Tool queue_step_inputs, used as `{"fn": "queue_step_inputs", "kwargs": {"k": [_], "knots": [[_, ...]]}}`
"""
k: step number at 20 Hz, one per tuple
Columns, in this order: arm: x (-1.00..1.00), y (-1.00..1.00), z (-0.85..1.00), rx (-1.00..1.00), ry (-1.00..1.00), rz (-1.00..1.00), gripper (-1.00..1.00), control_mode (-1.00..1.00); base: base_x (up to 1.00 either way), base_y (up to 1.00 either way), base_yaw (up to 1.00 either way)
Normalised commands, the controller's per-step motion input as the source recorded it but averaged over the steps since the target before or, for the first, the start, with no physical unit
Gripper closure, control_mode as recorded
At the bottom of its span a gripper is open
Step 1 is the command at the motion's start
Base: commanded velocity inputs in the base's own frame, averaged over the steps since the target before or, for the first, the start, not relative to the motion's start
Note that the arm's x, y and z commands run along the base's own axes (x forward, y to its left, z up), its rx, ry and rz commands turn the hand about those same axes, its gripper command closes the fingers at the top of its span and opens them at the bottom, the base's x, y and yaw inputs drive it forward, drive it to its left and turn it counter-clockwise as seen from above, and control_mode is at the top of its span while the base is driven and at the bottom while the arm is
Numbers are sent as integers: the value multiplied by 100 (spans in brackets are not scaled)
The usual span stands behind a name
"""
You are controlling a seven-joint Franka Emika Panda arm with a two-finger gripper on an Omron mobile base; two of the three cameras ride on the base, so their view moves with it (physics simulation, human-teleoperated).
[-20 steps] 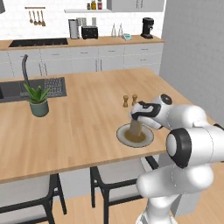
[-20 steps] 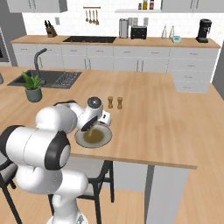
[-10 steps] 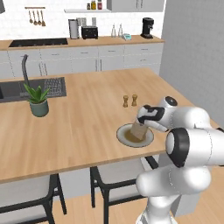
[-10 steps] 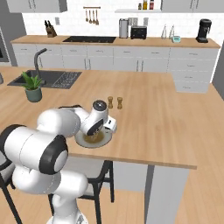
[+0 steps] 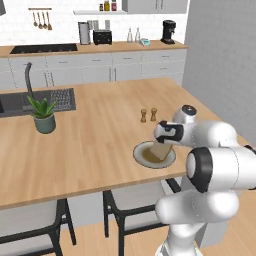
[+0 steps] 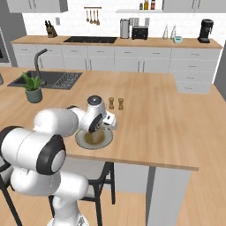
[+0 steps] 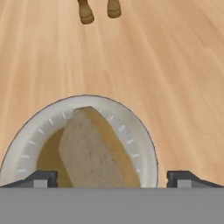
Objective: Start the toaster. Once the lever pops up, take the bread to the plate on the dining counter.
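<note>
Gripper (image 7: 112, 178) is spread wide with nothing in it, hovering right over the plate (image 7: 131, 127). The bread (image 7: 94, 148) sits tilted on that plate, near the counter (image 5: 90, 145) edge, shakers (image 5: 148, 115) just beyond.

My glossy white arm (image 5: 212, 165) of rounded segments, dark joint discs, small dark fingertips (image 7: 41, 178) below.
</note>
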Motion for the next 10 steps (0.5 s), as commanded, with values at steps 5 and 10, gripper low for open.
{"fn": "queue_step_inputs", "kwargs": {"k": [5, 10], "knots": [[-4, 64, 27, -23, 2, 0, -100, -100, 0, 0, 0], [-34, 78, 39, -24, 2, 0, -100, -100, 0, 0, 0]]}}
